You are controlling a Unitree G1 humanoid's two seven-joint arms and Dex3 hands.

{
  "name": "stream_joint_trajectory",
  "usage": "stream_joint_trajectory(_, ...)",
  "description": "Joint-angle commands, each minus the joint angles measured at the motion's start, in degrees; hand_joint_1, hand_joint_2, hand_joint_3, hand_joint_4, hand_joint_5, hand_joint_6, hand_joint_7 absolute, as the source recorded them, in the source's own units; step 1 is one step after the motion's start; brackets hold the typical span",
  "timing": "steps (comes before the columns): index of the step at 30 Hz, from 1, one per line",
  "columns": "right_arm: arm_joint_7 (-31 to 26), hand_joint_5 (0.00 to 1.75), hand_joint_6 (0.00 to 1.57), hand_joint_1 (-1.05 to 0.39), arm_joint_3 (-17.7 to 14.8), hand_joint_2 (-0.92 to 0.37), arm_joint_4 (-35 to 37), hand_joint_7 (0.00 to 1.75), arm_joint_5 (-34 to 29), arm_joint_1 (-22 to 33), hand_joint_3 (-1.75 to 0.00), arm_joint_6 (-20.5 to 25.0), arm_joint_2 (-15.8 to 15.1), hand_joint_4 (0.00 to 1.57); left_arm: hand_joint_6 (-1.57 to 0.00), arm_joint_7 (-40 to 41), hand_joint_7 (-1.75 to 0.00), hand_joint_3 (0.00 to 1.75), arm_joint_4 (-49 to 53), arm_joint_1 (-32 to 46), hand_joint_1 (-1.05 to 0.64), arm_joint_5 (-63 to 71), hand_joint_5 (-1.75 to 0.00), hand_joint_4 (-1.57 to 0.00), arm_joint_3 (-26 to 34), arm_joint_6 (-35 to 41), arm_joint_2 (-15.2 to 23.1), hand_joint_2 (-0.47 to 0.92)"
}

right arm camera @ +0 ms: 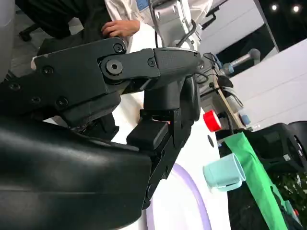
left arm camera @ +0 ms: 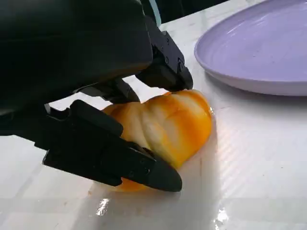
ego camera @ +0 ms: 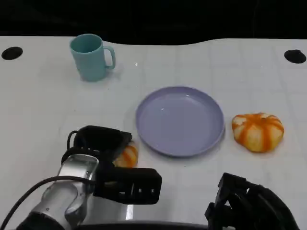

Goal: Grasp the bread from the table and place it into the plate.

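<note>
Light was bright, overhead; glare streaked the tabletop (left arm camera: 230, 211) by my left hand (left arm camera: 86, 96). Backdrop black, shadows soft.

My black left hand (ego camera: 103, 143) is closing around an orange-and-white-striped bread (left arm camera: 168, 127); plate (ego camera: 180, 120) lavender, mug (ego camera: 91, 57) teal, table (ego camera: 43, 105) white.

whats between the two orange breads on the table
The purple plate lies between the small bread at the left hand and the big bread, in the head view.
</note>
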Motion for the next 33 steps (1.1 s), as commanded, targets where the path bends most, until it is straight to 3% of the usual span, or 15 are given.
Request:
stream_joint_trajectory(1,-0.08,1.63,0.73,-0.7,-0.66,-0.92,-0.88,1.38,0.69,0.55,-0.24,0.01,-0.4,0.84,-0.9,-0.47,-0.03,0.03,4.05,1.3,-0.38,-1.96,-1.4,-0.72,-1.35,-0.23,1.06,0.92)
stream_joint_trajectory(2,0.01,1.63,0.73,-0.7,-0.7,-0.92,-0.79,1.38,0.68,0.52,-0.24,-0.09,-0.44,0.84,-0.91,0.76,-0.03,0.03,4.48,1.45,-0.38,-2.29,-1.43,-0.72,-1.44,-0.96,1.32,0.92)
stream_joint_trajectory(6,-0.63,1.63,0.74,-0.71,-0.64,-0.92,-1.1,1.38,0.06,0.64,-0.25,-0.13,-0.57,0.85,-1.03,6.9,-0.04,0.18,7.21,2.16,-0.34,-4.58,-1.11,-0.73,-1.14,-4.89,2.15,0.92)
stream_joint_trajectory(9,-0.83,1.62,0.74,-0.71,-0.79,-0.92,-1.23,1.38,0.41,0.7,-0.24,0.28,-0.57,0.85,-1.04,13.15,-0.04,0.27,10.3,2.0,-0.34,-3.65,-1.1,-0.76,-2.49,-6.59,2.74,0.92)
stream_joint_trajectory(12,-0.44,1.61,0.75,-0.71,-0.91,-0.92,-1.05,1.38,0.54,0.66,-0.24,-0.08,-0.66,0.85,-1.06,21.94,-0.05,0.28,13.39,1.95,-0.3,-2.85,-1.54,-0.68,-3.53,-8.6,2.8,0.92)
stream_joint_trajectory(13,-0.31,1.61,0.75,-0.71,-0.94,-0.92,-1.0,1.38,0.56,0.64,-0.24,-0.15,-0.73,0.85,-1.13,25.13,-0.09,0.26,14.49,1.91,-0.28,-2.79,-1.66,-0.7,-3.71,-9.07,2.61,0.92)
stream_joint_trajectory(16,-0.11,1.61,0.75,-0.71,-1.09,-0.92,-0.93,1.37,0.74,0.57,-0.25,-0.08,-0.9,0.85,-0.66,33.11,-1.34,0.19,17.36,1.55,-0.25,-2.97,-1.74,-0.77,-4.09,-10.27,2.04,0.92)
stream_joint_trajectory(17,-0.09,1.61,0.74,-0.71,-1.13,-0.92,-0.9,1.37,0.75,0.55,-0.25,-0.1,-0.94,0.85,-0.59,35.5,-1.53,0.18,18.18,1.38,-0.24,-3.0,-1.74,-0.77,-4.23,-10.62,1.89,0.92)
stream_joint_trajectory(19,-0.14,1.61,0.74,-0.71,-1.19,-0.92,-0.89,1.37,0.63,0.5,-0.25,-0.08,-1.06,0.86,-0.53,40.92,-1.7,0.15,19.73,1.13,-0.2,-3.34,-1.75,-0.77,-4.27,-12.33,1.74,0.91)
stream_joint_trajectory(27,0.63,1.62,0.74,-0.71,-1.56,-0.92,-0.07,1.37,0.98,0.14,-0.25,-0.14,-1.06,0.85,-0.53,48.85,-1.75,0.21,20.04,1.63,-0.18,-5.02,-1.75,-0.75,-3.36,-15.74,2.56,0.92)
stream_joint_trajectory(33,1.2,1.63,0.74,-0.71,-1.88,-0.92,0.27,1.37,0.89,-0.04,-0.25,-0.35,-0.92,0.84,-0.52,48.51,-1.75,0.21,13.76,3.97,-0.16,-6.5,-1.75,-0.75,-1.3,-16.54,4.83,0.9)
